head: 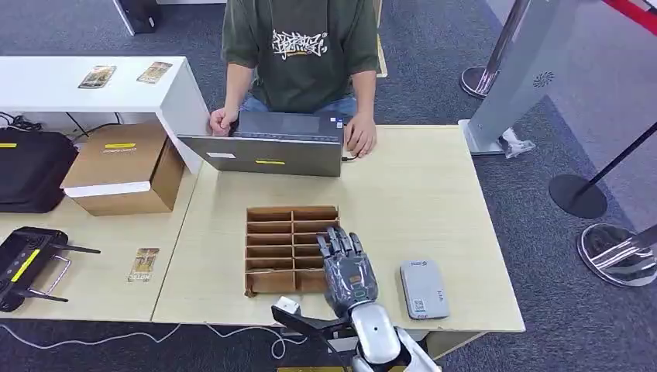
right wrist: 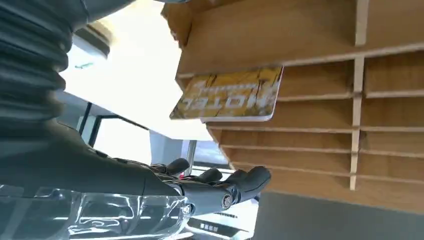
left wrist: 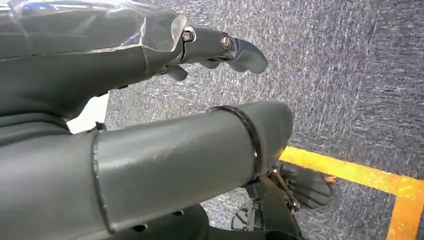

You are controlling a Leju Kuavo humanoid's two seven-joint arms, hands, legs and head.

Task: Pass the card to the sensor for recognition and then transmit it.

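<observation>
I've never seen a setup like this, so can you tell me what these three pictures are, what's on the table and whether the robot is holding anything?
This is a humanoid robot with two arms ending in hands. The wide picture comes from its head, looking down at a table. Its right hand hovers over a cardboard organizer beside a grey sensor. The right wrist camera shows a yellow card sitting in a slot, not held. The left wrist camera shows the left hand hanging over carpet, empty. A person works on a laptop opposite.
</observation>
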